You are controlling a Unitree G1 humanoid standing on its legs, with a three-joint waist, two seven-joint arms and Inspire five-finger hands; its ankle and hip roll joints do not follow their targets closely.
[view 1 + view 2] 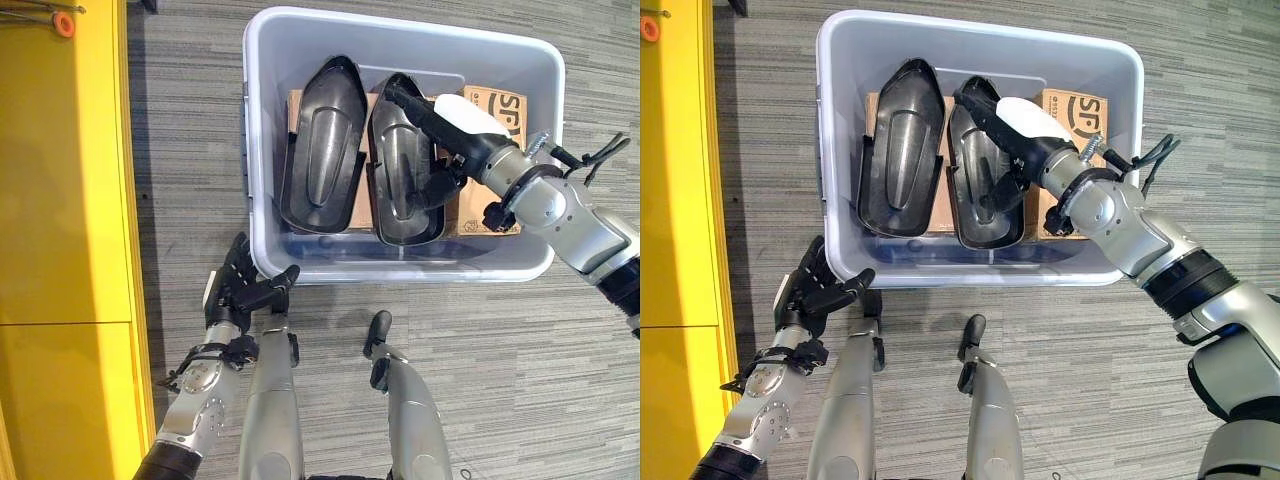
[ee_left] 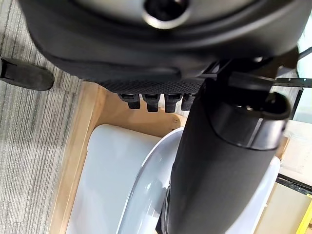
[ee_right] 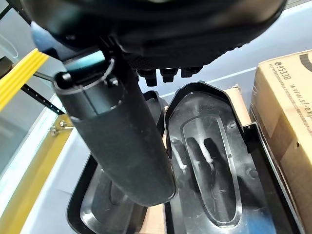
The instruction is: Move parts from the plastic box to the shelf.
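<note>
A pale blue-grey plastic box (image 1: 400, 268) stands on the carpet with two black shell-shaped parts lying side by side in it. The left part (image 1: 325, 140) lies untouched. My right hand (image 1: 445, 130) reaches in from the right and hovers over the far end of the right part (image 1: 400, 195), fingers straight and open, holding nothing. In the right wrist view the thumb (image 3: 122, 141) stretches across the left part. My left hand (image 1: 242, 295) rests open outside the box's near left corner, thumb by the rim.
A yellow shelf (image 1: 60, 200) runs along the left side, with an orange object (image 1: 64, 22) at its far end. A cardboard carton (image 1: 500, 105) sits inside the plastic box at its right, and flat cardboard lies under the parts. Grey carpet surrounds the box.
</note>
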